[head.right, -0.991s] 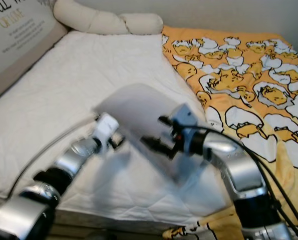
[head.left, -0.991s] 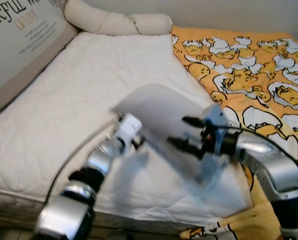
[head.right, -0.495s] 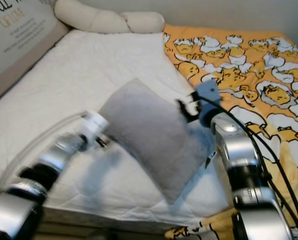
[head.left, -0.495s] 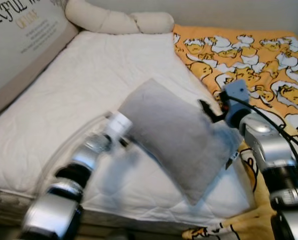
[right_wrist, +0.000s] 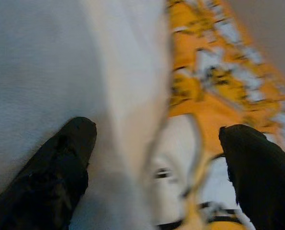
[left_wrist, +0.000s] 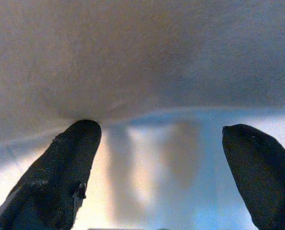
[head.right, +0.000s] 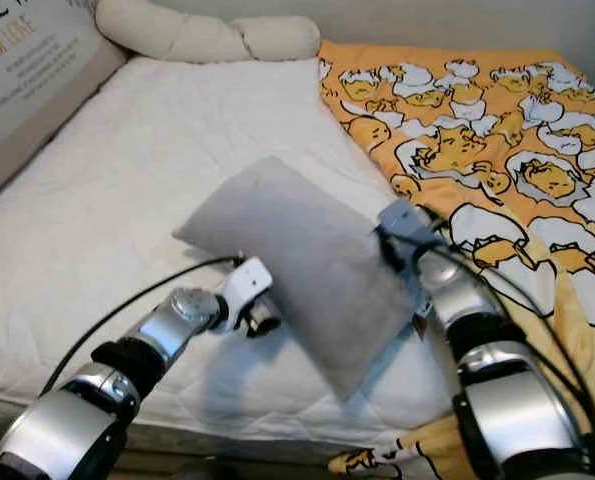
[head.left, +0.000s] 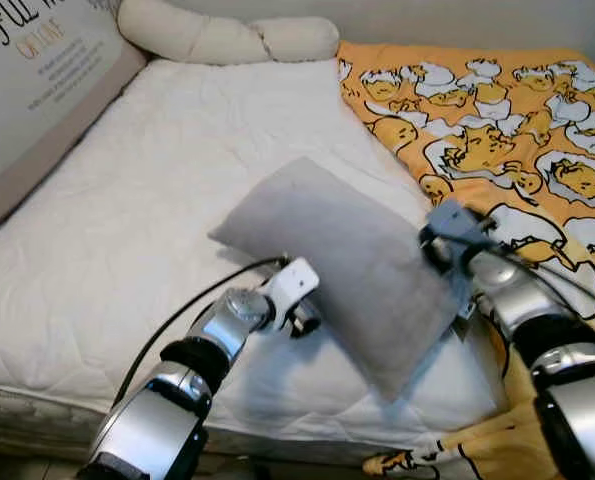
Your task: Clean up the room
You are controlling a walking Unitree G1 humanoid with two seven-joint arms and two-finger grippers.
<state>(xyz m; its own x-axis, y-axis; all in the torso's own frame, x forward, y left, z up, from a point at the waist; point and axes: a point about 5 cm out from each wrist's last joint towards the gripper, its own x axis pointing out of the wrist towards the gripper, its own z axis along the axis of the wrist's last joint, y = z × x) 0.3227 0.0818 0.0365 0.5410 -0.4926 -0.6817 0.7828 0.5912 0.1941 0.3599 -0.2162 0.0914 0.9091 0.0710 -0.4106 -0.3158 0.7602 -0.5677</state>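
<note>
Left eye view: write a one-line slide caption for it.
Grey pillow lying on the white mattress, left gripper and right gripper at its two sides, patterned orange blanket alongside.

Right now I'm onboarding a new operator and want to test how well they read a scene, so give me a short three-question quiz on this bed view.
1. True or false: the grey pillow lies on the white mattress.
2. Which covers the bed's right side? A) a plain blue sheet B) an orange cartoon-print blanket C) a striped towel
3. Fill in: the left gripper has its fingers ____, next to the pillow's edge.

Key: 1 true; 2 B; 3 open. The right gripper is open too, at the pillow's other side.
</note>
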